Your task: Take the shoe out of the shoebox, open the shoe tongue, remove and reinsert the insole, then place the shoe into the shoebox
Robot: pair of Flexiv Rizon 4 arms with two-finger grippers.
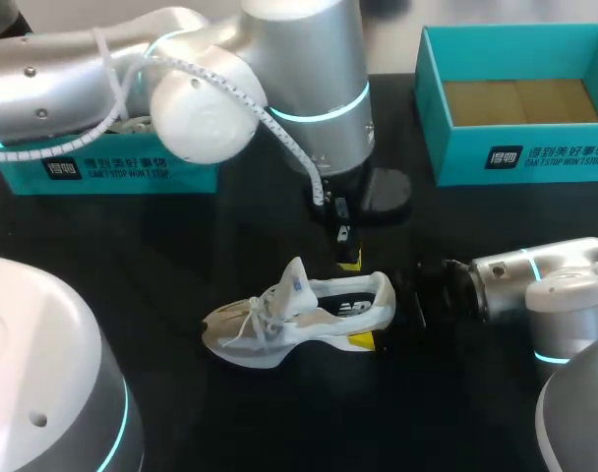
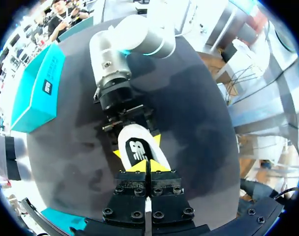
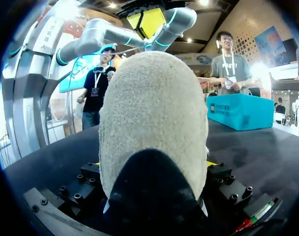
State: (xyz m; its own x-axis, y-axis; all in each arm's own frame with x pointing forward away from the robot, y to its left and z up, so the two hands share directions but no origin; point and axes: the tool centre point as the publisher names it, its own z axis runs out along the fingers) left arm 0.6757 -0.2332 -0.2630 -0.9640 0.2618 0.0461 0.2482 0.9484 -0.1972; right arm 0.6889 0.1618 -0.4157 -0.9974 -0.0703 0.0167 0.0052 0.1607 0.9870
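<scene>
Cream shoe (image 1: 299,320) sat mid-tabletop, tongue raised, black insole (image 2: 138,147) showing; right gripper (image 1: 382,313) clamped its heel, left gripper (image 1: 349,258) hung shut above the opening.

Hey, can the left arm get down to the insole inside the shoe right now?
Probably yes. The left gripper hangs just above the opening of the shoe, the insole lies bare below it, and the right gripper holds the heel. The left gripper is shut, and it can go down that way.
</scene>
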